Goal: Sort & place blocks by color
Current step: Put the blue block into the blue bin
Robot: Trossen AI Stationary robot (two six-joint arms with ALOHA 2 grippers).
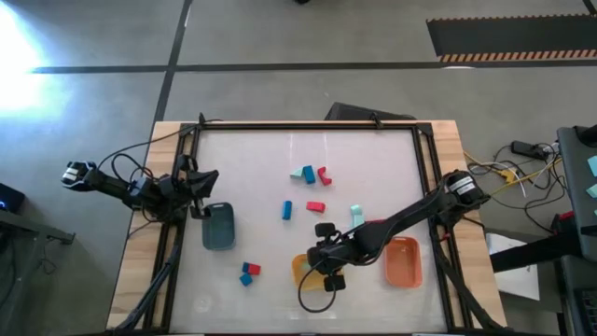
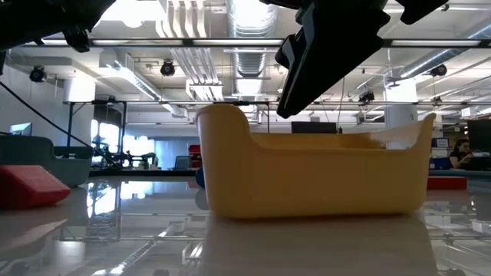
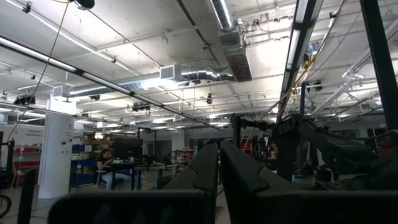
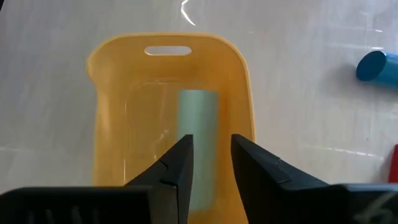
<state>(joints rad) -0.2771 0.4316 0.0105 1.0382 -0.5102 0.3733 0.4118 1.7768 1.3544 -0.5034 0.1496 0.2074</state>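
Now right gripper, jaws slightly apart and empty, over yellow bin; mint block inside. Lift straight, avoid rim.

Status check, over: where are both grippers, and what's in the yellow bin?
Right gripper over yellow bin, fingers slightly apart, holding nothing. Mint block lying inside the bin. Left gripper waiting at table's left edge by grey-blue bin. Nothing in the way.

Ceiling strip lights lit the room brightly, and glare washed the floor at the overhead picture's corner. The glossy table mirrored the lamps, while the arm overhead stood in dark silhouette.
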